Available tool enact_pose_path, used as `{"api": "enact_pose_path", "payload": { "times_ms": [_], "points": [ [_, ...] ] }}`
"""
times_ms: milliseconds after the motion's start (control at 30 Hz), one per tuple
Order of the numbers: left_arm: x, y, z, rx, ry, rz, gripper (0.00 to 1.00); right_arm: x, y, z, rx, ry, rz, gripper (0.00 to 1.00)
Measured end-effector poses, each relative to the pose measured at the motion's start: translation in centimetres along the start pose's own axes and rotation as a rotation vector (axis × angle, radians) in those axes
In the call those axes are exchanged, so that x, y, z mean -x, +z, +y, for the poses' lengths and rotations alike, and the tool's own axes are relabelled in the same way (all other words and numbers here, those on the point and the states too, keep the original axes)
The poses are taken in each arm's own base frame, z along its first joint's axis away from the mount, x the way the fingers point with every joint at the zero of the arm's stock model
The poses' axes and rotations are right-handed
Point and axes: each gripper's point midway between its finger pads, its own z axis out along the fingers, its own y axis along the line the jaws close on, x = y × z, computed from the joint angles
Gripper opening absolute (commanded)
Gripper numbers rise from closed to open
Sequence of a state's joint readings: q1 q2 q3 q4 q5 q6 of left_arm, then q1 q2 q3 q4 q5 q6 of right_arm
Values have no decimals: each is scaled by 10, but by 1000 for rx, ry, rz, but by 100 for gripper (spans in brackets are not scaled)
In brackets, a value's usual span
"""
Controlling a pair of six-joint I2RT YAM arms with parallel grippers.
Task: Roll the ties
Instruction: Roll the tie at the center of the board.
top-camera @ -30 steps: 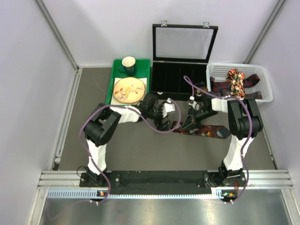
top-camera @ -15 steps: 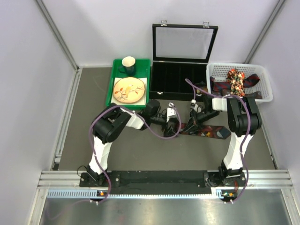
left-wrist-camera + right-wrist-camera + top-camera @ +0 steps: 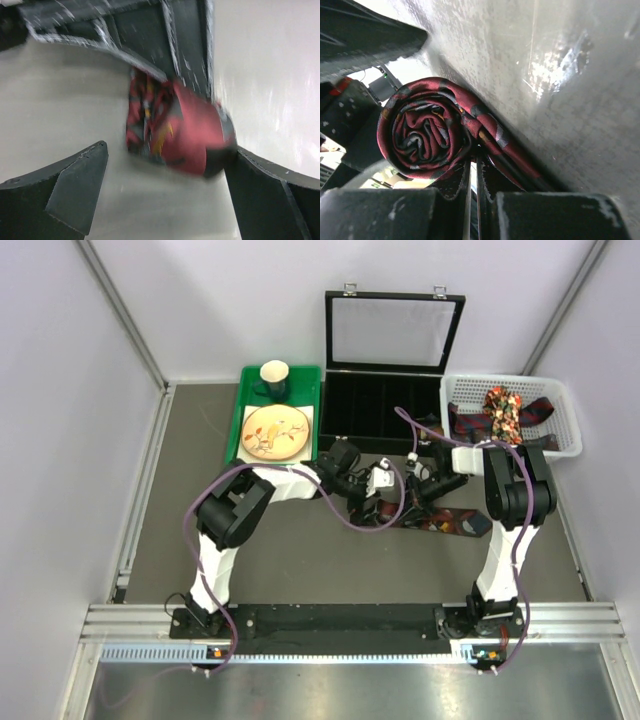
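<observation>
We log basket (image 3: 570, 425) holding loose ties (image 3: 502, 410), tray (image 3: 305, 385) bearing plate (image 3: 275, 432) and cup (image 3: 274, 378), case (image 3: 385, 410) open; left claw (image 3: 167, 160) wide astride rolled tie (image 3: 422, 132), right claw (image 3: 474, 170) pinched on it.

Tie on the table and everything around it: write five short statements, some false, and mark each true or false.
1. The right jaws are shut on the partly rolled tie. True.
2. The left jaws are shut. False: they stand open, either side of the roll.
3. The white basket holds other ties. True.
4. The black case is closed. False: its lid stands up.
5. The cup sits on the plate. False: it stands behind the plate on the green tray.
</observation>
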State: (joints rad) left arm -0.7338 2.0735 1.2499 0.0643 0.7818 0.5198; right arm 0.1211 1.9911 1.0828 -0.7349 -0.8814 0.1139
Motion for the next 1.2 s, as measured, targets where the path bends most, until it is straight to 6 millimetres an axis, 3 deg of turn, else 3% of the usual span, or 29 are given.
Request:
{"api": "enact_pose_path", "payload": {
  "times_ms": [167,300,667,867,1100,1200],
  "points": [
    [-18,-24,-11,-70,150,141,99,0,0,0,-1,-4,1,0],
    [-22,-29,-14,-107,214,169,99,-1,0,0,2,-5,3,0],
    [11,-2,3,-125,426,141,98,0,0,0,7,-12,18,0],
    [8,10,-9,-174,460,160,89,0,0,0,9,-11,22,0],
    [10,20,-13,-196,470,168,68,0,0,1,12,-14,23,0],
    [9,22,-15,-203,453,185,46,0,0,1,12,-16,23,0]
  ]
}}
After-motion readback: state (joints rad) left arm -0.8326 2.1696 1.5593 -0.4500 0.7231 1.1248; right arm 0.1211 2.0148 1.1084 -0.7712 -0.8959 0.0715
